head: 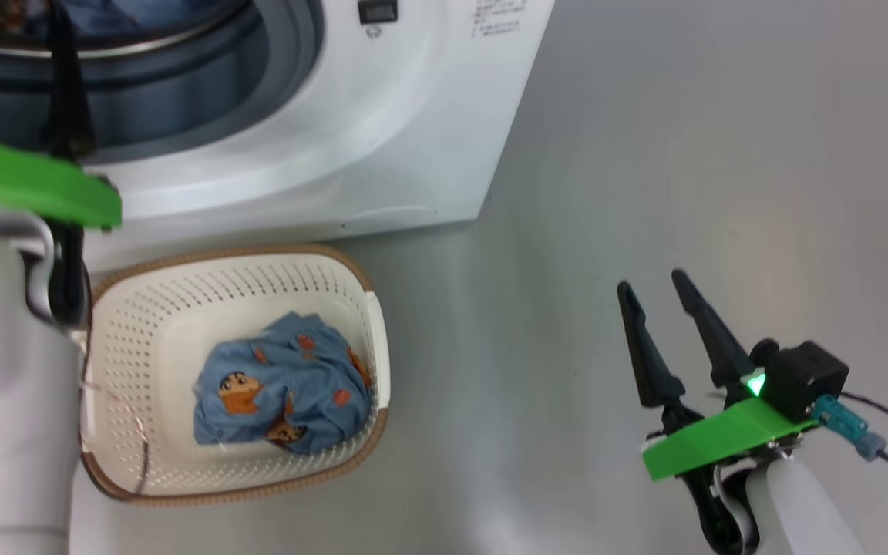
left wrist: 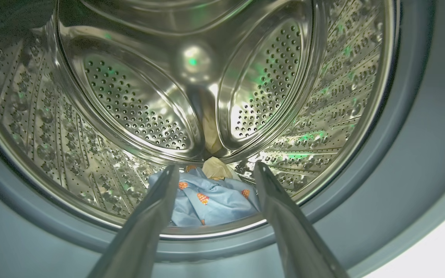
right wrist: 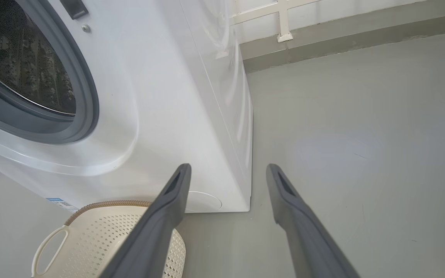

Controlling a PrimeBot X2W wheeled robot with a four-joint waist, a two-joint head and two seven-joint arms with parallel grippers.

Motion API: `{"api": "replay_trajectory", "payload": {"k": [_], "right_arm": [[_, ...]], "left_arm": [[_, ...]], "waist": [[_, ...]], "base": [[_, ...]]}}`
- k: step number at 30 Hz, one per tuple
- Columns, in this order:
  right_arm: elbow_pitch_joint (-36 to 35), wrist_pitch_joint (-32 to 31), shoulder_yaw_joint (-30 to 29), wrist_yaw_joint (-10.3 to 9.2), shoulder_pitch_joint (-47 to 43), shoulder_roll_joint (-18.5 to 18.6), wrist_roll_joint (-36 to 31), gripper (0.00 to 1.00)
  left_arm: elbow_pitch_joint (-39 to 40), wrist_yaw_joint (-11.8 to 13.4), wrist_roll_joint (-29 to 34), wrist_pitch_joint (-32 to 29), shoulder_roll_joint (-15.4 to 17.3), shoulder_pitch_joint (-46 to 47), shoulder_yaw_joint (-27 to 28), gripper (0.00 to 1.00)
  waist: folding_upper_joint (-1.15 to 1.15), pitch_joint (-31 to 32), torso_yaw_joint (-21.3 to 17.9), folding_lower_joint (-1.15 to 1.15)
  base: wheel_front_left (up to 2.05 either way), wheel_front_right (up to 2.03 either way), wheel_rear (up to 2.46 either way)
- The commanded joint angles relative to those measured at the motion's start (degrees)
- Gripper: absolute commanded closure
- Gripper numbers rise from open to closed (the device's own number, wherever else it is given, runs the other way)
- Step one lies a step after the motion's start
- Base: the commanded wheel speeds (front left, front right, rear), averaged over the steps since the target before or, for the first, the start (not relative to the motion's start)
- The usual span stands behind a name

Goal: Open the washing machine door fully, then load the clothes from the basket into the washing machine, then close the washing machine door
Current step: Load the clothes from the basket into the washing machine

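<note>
The left gripper (left wrist: 215, 166) is spread wide and holds nothing. Its fingers point straight into the mouth of the washing machine (head: 382, 116), tips level with the grey gasket (left wrist: 419, 116). Past them a blue garment (left wrist: 211, 200) lies crumpled on the bottom of the steel drum (left wrist: 129, 100), seen from the left wrist looking down the drum. The right gripper (head: 652, 281), also spread and empty, hangs over bare floor (head: 644, 154) off the machine's front corner, with open room all round. From the head, the basket (head: 182, 301) stands mouth up just before the machine's front. A second blue garment (head: 282, 393) is bunched inside it, with no clear long axis.
</note>
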State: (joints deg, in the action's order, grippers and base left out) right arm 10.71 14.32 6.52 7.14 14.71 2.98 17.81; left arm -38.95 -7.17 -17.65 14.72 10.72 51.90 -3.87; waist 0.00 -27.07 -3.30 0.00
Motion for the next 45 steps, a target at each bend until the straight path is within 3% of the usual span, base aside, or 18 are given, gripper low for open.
{"api": "replay_trajectory", "payload": {"k": [1, 29, 45], "right_arm": [[-0.94, 0.68, 1.41, 0.35, -1.64, -0.11, 0.33, 0.00], [1.49, 0.68, 1.28, 0.35, -7.86, -0.11, 0.71, 0.00], [1.04, 0.68, 0.89, 0.35, -10.76, -0.11, -0.27, 0.00]], "left_arm": [[2.07, 0.17, 0.41, 0.28, 2.48, -1.34, 1.68, 0.00], [32.29, 1.92, 7.84, 0.28, -4.88, -40.61, 9.42, 0.00], [38.93, 4.22, 8.30, 0.28, -7.59, -55.38, 10.59, 0.00]], "waist": [[0.00, 2.46, 0.34, 0.00], [0.00, 18.33, 0.88, 0.00], [0.00, 23.58, 1.63, 0.00]], "base": [[0.00, 0.00, 0.00], [0.00, 0.00, 0.00], [0.00, 0.00, 0.00]]}}
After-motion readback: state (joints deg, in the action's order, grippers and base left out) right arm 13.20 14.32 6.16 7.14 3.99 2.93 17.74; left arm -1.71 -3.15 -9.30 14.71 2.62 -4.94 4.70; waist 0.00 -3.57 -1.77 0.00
